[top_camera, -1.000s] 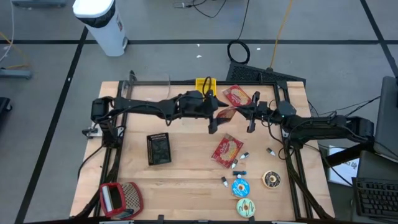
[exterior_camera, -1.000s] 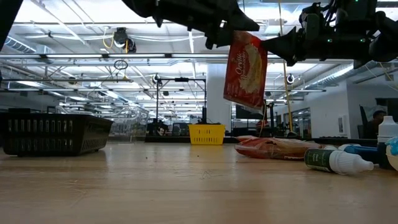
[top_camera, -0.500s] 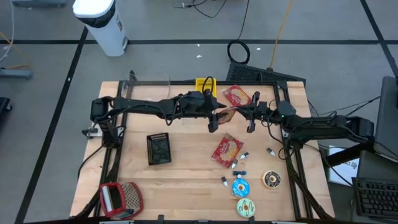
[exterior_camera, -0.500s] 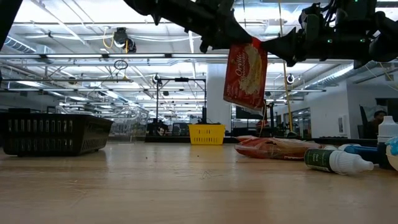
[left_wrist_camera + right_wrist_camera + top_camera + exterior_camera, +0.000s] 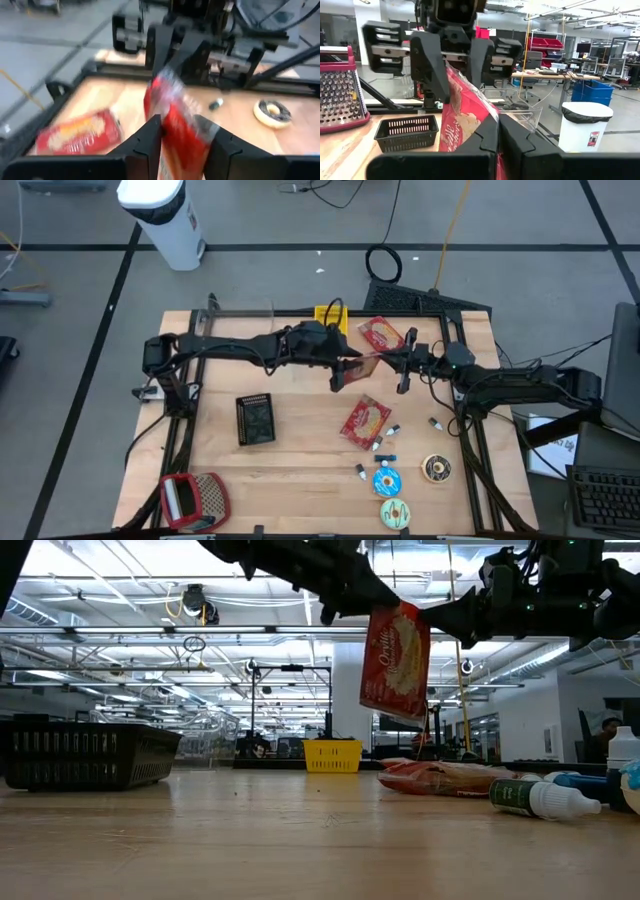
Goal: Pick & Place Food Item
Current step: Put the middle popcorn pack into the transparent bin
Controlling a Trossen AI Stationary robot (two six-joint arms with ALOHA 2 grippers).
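Above the table [image 5: 300,470], the right gripper [image 5: 378,361] pinches the red snack bag [image 5: 395,660]; the left gripper [image 5: 347,366] is still part open around it. Lifted; placing remains.

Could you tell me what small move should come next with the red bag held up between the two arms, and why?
Probably the left tool should finish closing. The red popcorn bag hangs above the table with only the right tool pinching it, and the left tool is still part open around it, so this looks like a handover.
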